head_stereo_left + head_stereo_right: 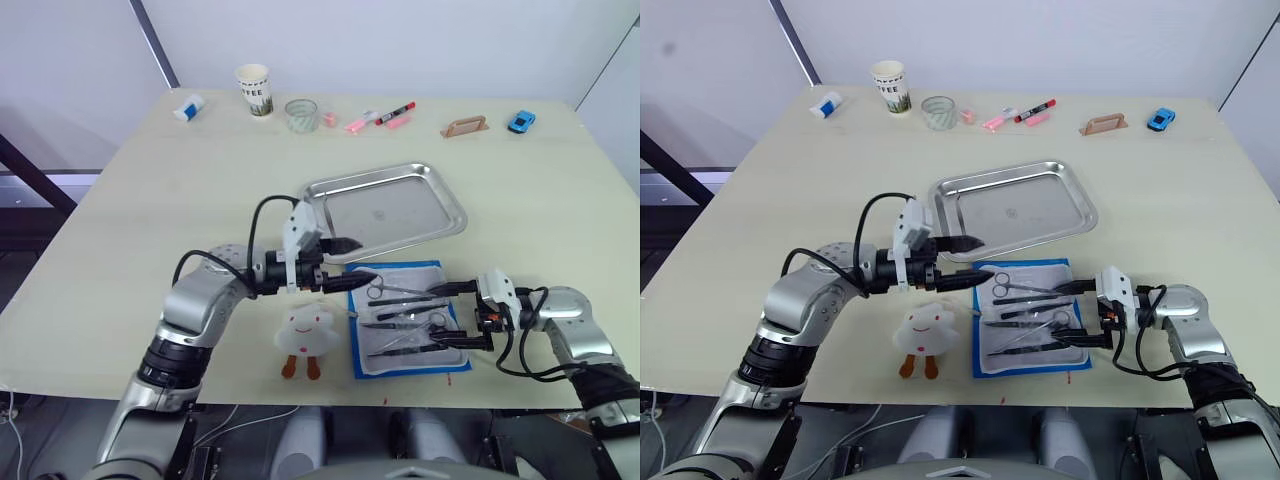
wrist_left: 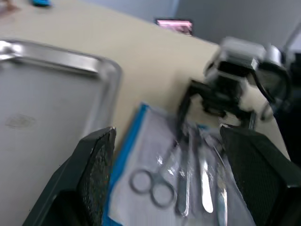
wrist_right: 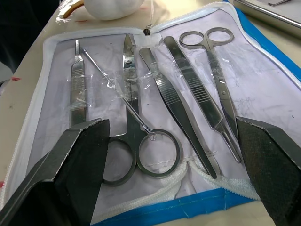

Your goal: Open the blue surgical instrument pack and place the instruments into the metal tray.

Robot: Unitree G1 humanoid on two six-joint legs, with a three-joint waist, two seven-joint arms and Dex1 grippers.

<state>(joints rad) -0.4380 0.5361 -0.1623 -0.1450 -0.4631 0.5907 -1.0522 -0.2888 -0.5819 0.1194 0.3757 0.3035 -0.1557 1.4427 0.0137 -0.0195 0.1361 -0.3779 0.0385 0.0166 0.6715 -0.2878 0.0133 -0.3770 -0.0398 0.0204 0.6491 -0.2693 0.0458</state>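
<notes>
The blue surgical instrument pack lies open near the table's front edge, whitish lining up. Several instruments, scissors and forceps, lie side by side under clear straps. Just behind the pack sits the metal tray, and a thin metal instrument lies in it. My left gripper hangs open over the pack's far left corner, by the tray's near rim. My right gripper stands open at the pack's right edge, its fingers pointing across the instruments. Neither holds anything.
A white plush toy lies just left of the pack. Along the table's far edge are a paper cup, a small glass, red and pink markers, a wooden handle and a blue toy car.
</notes>
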